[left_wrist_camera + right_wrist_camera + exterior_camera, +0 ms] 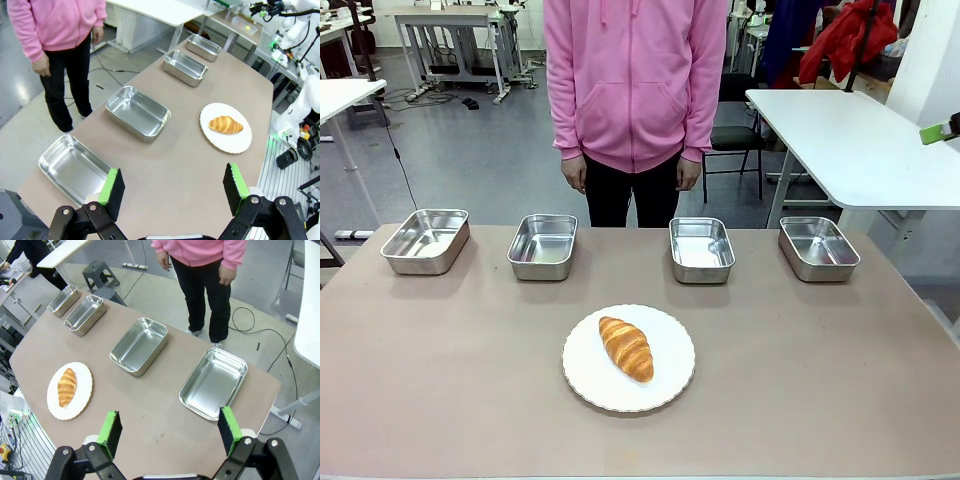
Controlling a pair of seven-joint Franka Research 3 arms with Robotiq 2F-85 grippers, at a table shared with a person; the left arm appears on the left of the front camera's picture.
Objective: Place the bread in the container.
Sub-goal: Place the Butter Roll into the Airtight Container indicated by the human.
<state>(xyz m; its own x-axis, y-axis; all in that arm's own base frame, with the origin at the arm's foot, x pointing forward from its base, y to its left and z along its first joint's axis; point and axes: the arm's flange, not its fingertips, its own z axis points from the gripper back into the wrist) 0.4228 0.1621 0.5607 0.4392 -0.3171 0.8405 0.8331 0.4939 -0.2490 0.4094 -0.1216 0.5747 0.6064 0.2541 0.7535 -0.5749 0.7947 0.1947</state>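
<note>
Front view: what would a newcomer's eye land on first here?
The golden croissant on the round white plate, alone at the near middle of the table. Behind it, four empty shiny steel pans stand in a row along the far edge, and a person in a pink hoodie stands just beyond, hands hanging down.
</note>
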